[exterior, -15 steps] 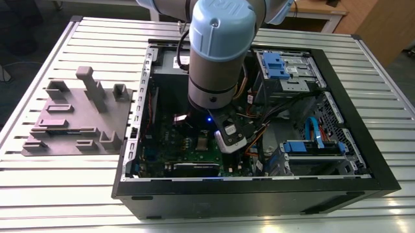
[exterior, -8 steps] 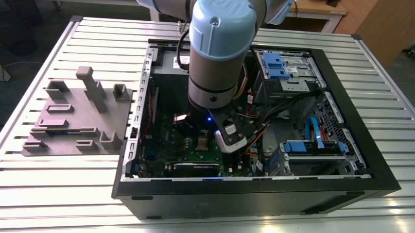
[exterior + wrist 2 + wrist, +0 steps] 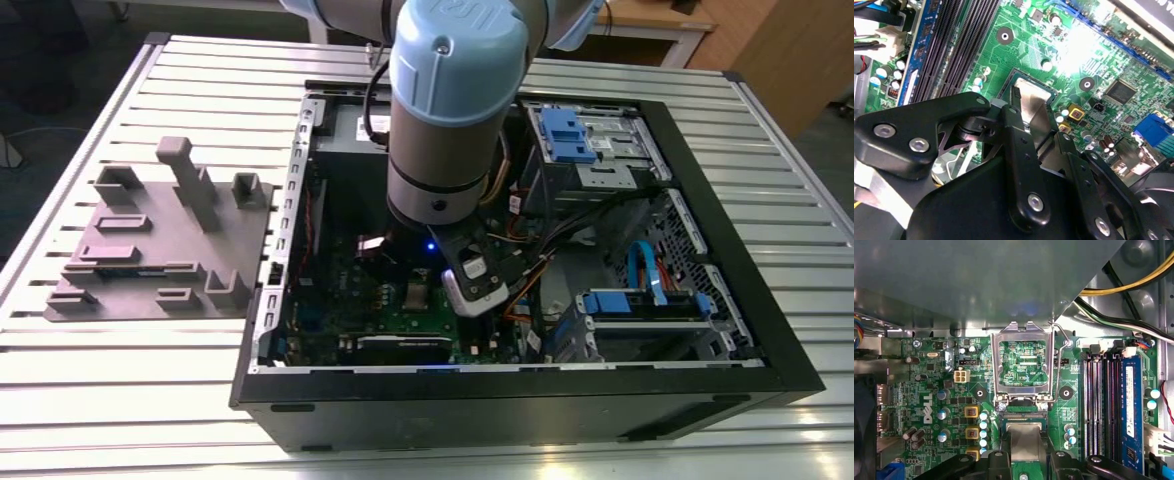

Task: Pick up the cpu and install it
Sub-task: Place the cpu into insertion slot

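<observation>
The cpu (image 3: pixel 1024 439), a flat silver square, sits between my black fingers (image 3: pixel 997 460) just over the socket (image 3: pixel 1024 416) on the green motherboard (image 3: pixel 929 385). In the second wrist view the cpu (image 3: pixel 1030 98) hangs at the socket's dark frame, pinched from two sides. My gripper (image 3: pixel 1026 456) is shut on the cpu. The socket's metal load plate (image 3: pixel 1024 365) stands swung open beyond it. In the exterior view the arm reaches down into the open computer case (image 3: pixel 534 400), with the gripper (image 3: pixel 422 291) low over the motherboard (image 3: pixel 340 312).
Black memory slots (image 3: pixel 1101 405) and a blue stick run beside the socket. Yellow and black cables (image 3: pixel 1124 287) cross the case corner. Blue drive cages (image 3: pixel 587 130) fill the case's far side. A purple-grey tray (image 3: pixel 147 240) with upright blocks stands at the exterior view's left.
</observation>
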